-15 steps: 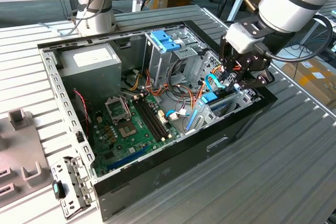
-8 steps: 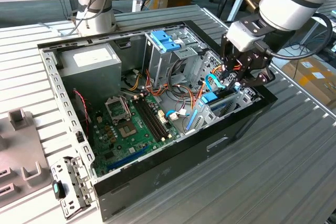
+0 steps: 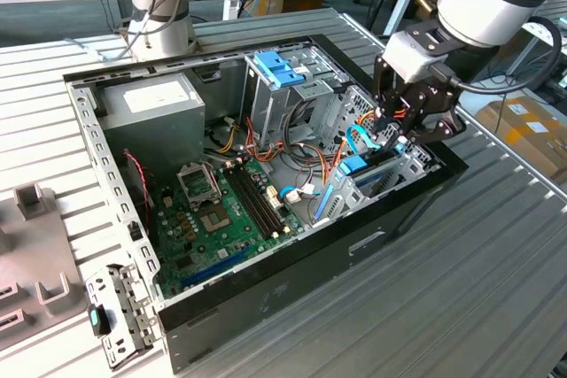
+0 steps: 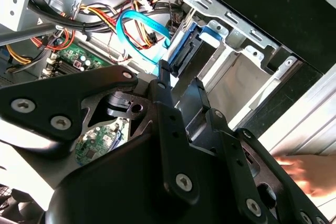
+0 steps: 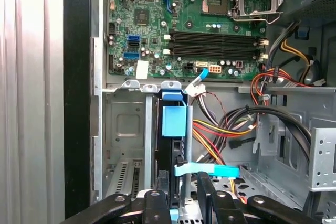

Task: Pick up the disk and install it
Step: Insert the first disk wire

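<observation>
One open computer case lies on its side on my slatted bench, motherboard exposed. At its corner on the exterior view's right, my gripper hangs low over the drive bay. The disk, blue-railed, stands on edge in that bay's slot. Whether the claw's fingers clamp it, I cannot tell.

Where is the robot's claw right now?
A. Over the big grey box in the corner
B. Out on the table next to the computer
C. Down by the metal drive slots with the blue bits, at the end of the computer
C: in the exterior view the claw hangs inside the open computer case, right above the metal drive cage with blue parts, far from the grey power-supply box.
</observation>
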